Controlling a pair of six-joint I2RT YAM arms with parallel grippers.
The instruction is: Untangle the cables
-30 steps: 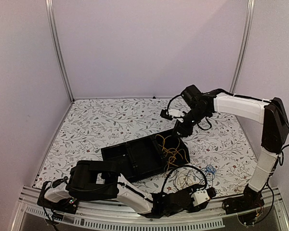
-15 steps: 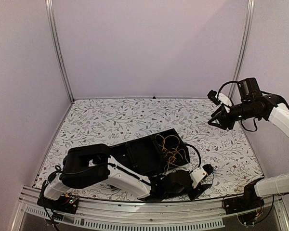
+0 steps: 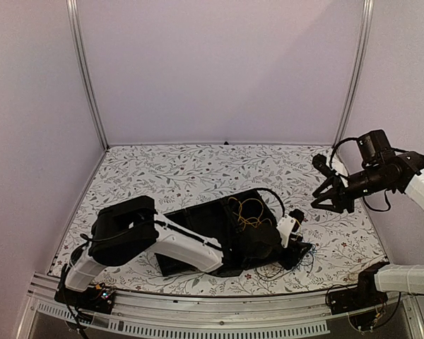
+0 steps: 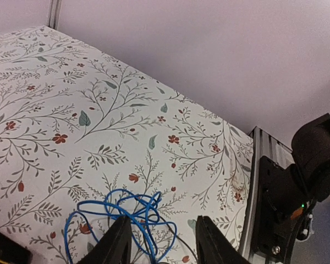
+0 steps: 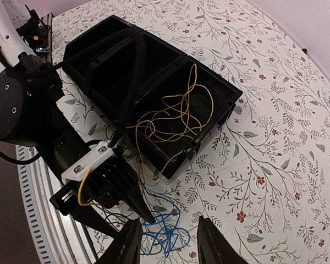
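A tangle of blue cable [image 4: 121, 212] lies on the flowered table, just off the right end of a black box [image 5: 115, 60]. My left gripper [image 4: 162, 218] is low over it and open, with some blue loops and a thin black cable [image 4: 170, 230] lying between its fingers. A yellow cable [image 5: 176, 118] is piled in the box's right compartment and spills over its wall. My right gripper [image 5: 169, 218] hangs high above the blue cable [image 5: 168, 234], open and holding nothing. From above, the left gripper [image 3: 302, 248] is by the box's right end and the right gripper [image 3: 324, 205] is up at the right.
The left arm [image 3: 184, 244] stretches across the front of the black box [image 3: 198, 222]. More thin black wires [image 5: 96, 223] trail under the left wrist. The aluminium rail [image 4: 264, 165] and the right arm's base [image 4: 313, 159] bound the table at the right.
The right arm swung away from over the box to the right and rose. The left gripper moved from the front edge up to the blue cable, and its jaws narrowed.
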